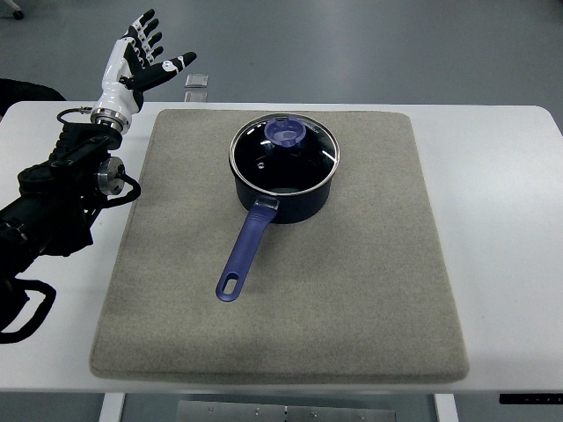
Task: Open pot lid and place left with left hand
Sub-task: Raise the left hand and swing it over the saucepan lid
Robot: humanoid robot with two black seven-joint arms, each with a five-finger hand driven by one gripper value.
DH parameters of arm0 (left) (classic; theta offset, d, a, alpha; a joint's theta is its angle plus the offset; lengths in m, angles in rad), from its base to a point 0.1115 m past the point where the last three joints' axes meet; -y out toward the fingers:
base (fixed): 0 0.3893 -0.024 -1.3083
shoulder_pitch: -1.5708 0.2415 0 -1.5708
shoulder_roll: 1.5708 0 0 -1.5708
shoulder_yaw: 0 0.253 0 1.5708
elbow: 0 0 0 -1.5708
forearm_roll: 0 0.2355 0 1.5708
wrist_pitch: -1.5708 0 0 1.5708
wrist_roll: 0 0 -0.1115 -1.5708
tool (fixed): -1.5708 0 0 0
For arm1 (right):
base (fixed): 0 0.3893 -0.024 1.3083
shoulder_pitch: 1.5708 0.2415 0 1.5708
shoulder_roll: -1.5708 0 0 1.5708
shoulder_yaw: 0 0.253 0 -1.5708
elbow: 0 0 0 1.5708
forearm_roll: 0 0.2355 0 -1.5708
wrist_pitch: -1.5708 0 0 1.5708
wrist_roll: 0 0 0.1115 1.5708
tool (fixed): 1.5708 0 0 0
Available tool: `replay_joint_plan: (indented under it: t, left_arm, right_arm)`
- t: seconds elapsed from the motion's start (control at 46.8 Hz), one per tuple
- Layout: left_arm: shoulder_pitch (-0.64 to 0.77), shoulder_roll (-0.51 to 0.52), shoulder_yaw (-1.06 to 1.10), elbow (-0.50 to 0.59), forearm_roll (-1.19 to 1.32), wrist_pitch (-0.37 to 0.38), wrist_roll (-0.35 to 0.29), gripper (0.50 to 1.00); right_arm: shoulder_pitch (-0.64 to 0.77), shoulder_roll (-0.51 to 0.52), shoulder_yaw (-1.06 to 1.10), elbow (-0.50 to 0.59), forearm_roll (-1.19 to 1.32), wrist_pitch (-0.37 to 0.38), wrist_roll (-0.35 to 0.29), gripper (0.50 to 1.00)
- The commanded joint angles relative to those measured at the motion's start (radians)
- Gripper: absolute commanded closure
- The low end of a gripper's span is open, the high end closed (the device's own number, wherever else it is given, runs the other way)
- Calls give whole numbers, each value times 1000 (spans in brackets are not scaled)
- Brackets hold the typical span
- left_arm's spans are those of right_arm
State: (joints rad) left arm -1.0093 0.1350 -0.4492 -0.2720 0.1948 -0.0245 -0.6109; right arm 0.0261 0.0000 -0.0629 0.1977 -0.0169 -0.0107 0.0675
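Observation:
A dark blue saucepan stands on the grey mat at its far middle, its long blue handle pointing toward the near left. A glass lid with a metal rim sits closed on the pot, with a blue knob on top. My left hand is raised beyond the table's far left corner, well to the left of the pot, fingers spread and empty. Its black arm comes in along the left edge.
The mat lies on a white table. A small grey block sits just beyond the table's far edge, near my left hand. Bare mat lies to the left of the pot.

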Motion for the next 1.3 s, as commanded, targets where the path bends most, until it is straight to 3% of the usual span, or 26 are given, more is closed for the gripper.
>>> replay_joint_plan:
  t: [0.0,0.513,0.897,1.068,1.282]
  left_arm:
    - [0,1,-2,1,0,0,0,521]
    - [-21,37,17,-3,18,-23,0,519]
    - [-267,209,378,-22,222,-423,0,516]
    - [-368,209,440,-38,420,-448,0,519]
    - [-468,221,442,-214,667,-448,0,525]
  right_arm:
    - [0,0,2,0,0,0,0,583]
    - [0,0,0,-1,0,0,0,583]
    - [0,0,2,0,0,0,0,583]
    - [0,0,2,0,0,0,0,583]
    - [0,0,0,0,0,0,0,583]
